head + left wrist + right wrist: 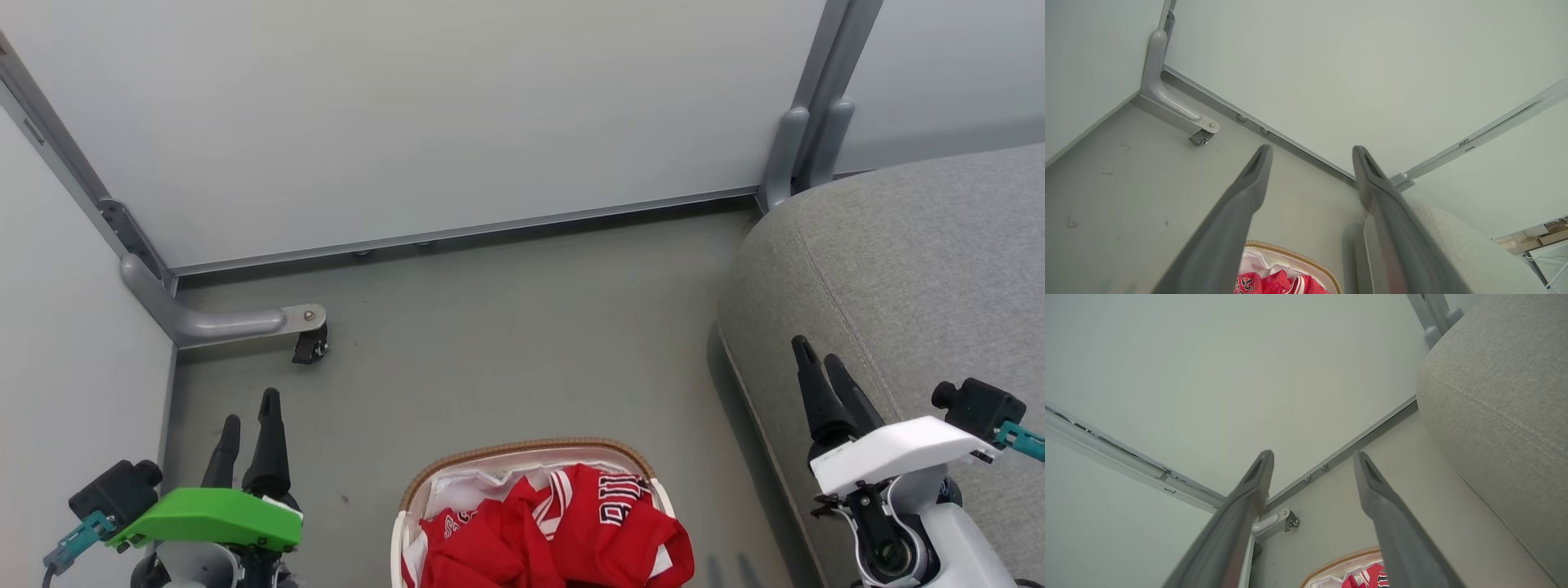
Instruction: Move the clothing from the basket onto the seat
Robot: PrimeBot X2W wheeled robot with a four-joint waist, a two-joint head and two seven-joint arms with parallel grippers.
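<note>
The clothing [571, 523] lies bundled in the basket [522, 446], which stands on the floor [506, 327] at the bottom middle of the head view, near the seat [898, 245] on its right. A jersey with black, white-edged letters lies uppermost. The plain red cloth beside it is probably a second garment, though the view's lower edge cuts off the heap. The left jaws stand wide apart and empty above the floor, left of the basket. The right jaws, equally spread, hold nothing and hang over the seat's near edge.
</note>
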